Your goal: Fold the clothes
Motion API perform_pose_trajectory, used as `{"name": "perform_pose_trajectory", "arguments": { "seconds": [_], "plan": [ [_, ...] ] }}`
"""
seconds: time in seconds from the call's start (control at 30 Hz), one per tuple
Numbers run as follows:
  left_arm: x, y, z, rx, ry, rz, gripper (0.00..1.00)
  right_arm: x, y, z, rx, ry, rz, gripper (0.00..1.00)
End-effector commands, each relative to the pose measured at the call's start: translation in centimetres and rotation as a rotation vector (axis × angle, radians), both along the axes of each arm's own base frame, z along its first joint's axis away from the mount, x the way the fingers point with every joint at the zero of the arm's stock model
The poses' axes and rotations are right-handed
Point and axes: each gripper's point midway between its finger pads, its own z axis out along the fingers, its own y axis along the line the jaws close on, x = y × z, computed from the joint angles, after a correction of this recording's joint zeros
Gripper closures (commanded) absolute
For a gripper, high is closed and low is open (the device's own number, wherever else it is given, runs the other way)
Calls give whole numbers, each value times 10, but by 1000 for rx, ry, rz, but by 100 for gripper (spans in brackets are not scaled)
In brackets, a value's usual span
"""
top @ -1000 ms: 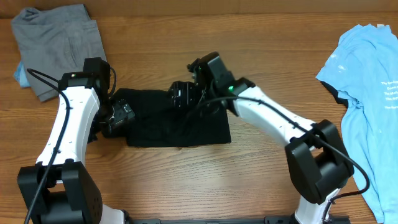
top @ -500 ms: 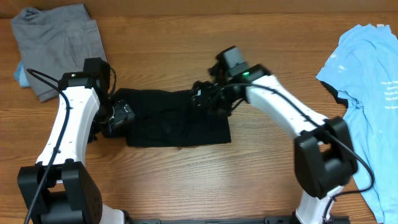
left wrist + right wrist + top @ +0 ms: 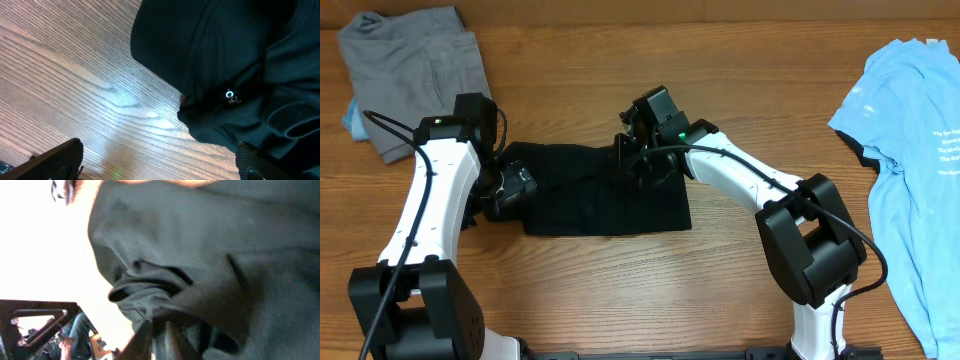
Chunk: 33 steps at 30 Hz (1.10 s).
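A black shirt [image 3: 605, 200], one of the clothes, lies folded into a rough rectangle at the table's middle. My left gripper [image 3: 510, 190] is low at its left edge and open. In the left wrist view its fingers [image 3: 55, 160] stand wide apart over bare wood, the right one at the edge of the shirt [image 3: 225, 60]. My right gripper [image 3: 630, 160] sits at the shirt's upper edge. In the right wrist view it [image 3: 170, 340] is shut on a bunched fold of the black shirt [image 3: 225, 255].
A grey garment [image 3: 415, 70] lies crumpled at the far left corner, with a bit of light blue cloth [image 3: 355, 120] beside it. A light blue T-shirt [image 3: 910, 150] is spread along the right edge. Bare wooden table [image 3: 620, 290] lies in front.
My right gripper swung out to the right, came back left onto the shirt's upper edge and closed on the cloth. The left arm has not moved.
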Motion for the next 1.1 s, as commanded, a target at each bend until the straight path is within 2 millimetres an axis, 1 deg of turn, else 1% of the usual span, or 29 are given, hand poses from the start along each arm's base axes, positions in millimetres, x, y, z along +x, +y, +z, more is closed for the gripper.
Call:
{"name": "perform_pose_trajectory", "arguments": {
  "seconds": [0.0, 0.07, 0.13, 0.17, 0.2, 0.27, 0.3, 0.33, 0.4, 0.43, 0.47, 0.53, 0.6, 0.67, 0.77, 0.87, 1.07],
  "plan": [
    [-2, 1, -3, -3, 13, -18, 0, 12, 11, 11, 62, -71, 5, 77],
    [-2, 1, -3, -3, 15, -18, 0, 19, 21, 27, 134, -130, 30, 73],
    [-2, 1, -3, -3, 16, -18, 0, 24, 19, 38, 155, -142, 38, 81],
    [-2, 1, -3, -3, 16, -18, 0, 32, 8, 46, 146, -132, 13, 91],
    [-2, 1, -3, -3, 17, -18, 0, 43, -10, 57, 133, -120, -29, 95],
    [-3, 1, -3, -3, 17, -18, 0, 57, -48, 71, 94, -103, -95, 93],
    [-3, 1, -3, -3, 17, -18, 0, 60, -70, 68, 52, -77, -126, 91],
    [-3, 1, -3, -3, 17, -18, 0, 58, -96, 55, -25, -19, -174, 91],
    [-2, 1, -3, -6, 16, -18, 0, 49, -119, 32, -133, 36, -186, 92],
    [-2, 1, -3, -6, 15, -17, 0, 40, -131, 14, -223, 83, -200, 93],
    [-2, 1, -3, -6, 15, -17, 0, 35, -131, 6, -258, 101, -192, 93],
    [-2, 1, -3, -6, 15, -17, 0, 25, -111, -3, -267, 94, -133, 94],
    [-2, 1, -3, -7, 16, -17, 0, 16, -92, -8, -277, 78, -92, 94],
    [-4, 1, -3, -7, 22, -18, 0, 7, -82, -20, -338, 103, -118, 91],
    [-6, 1, -2, -7, 30, -18, 0, -2, -74, -33, -385, 123, -120, 89],
    [-6, 1, -2, -7, 30, -18, 0, -9, -69, -41, -414, 135, -120, 89],
    [-6, 1, -2, -7, 30, -18, 0, -16, -58, -43, -413, 128, -95, 89]
  ]
}}
